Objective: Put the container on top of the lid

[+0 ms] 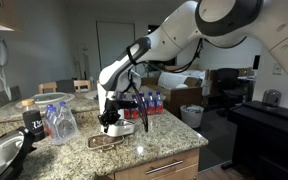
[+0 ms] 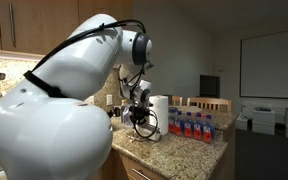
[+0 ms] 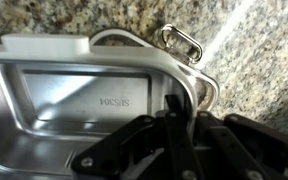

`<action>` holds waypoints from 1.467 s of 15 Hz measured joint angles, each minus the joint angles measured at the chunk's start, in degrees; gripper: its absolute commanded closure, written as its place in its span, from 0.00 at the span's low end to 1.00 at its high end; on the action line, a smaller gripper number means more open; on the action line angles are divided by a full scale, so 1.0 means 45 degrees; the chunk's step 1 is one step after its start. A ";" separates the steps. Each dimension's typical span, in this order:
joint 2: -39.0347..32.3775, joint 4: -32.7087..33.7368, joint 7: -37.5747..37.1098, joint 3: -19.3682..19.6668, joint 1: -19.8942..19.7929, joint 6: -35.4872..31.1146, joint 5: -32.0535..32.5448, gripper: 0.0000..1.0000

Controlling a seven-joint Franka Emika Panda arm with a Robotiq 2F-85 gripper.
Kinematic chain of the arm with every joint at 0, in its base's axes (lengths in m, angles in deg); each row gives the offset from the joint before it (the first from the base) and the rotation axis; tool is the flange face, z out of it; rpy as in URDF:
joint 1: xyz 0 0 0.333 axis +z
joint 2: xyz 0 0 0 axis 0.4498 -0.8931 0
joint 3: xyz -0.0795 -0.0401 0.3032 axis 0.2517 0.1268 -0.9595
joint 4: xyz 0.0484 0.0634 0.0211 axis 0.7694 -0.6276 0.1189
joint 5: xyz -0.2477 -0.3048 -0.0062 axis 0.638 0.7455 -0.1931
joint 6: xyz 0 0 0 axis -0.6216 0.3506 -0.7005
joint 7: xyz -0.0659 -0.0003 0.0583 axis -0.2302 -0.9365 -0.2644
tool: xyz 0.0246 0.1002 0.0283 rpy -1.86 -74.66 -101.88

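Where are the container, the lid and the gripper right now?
container (image 3: pixel 74 100), wrist view, on its embossed floor.
lid (image 1: pixel 105 142), in an exterior view, on its flat face lying on the counter.
gripper (image 3: pixel 174 110), wrist view, between the fingertips at the container's wall.

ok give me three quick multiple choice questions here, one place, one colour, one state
1. The paper towel roll stands: a) on the floor b) on the counter beside the bottle pack c) in a pan
2. The counter is: a) plain white b) black c) speckled tan
3. The gripper is: a) shut on the container b) open, empty c) holding a bottle
Answers: 1 b, it stands upright next to the bottles; 2 c, the wrist view shows speckled stone; 3 a, it clamps the container's rim.
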 measured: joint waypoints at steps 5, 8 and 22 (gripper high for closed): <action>0.0055 -0.0271 -0.2597 0.0667 0.1049 -0.1447 0.0160 0.95; 0.0237 -0.0285 -0.4728 0.1470 0.1925 -0.1263 0.0479 0.95; 0.0402 0.2016 -0.6699 0.1747 0.2458 0.4664 0.0739 0.95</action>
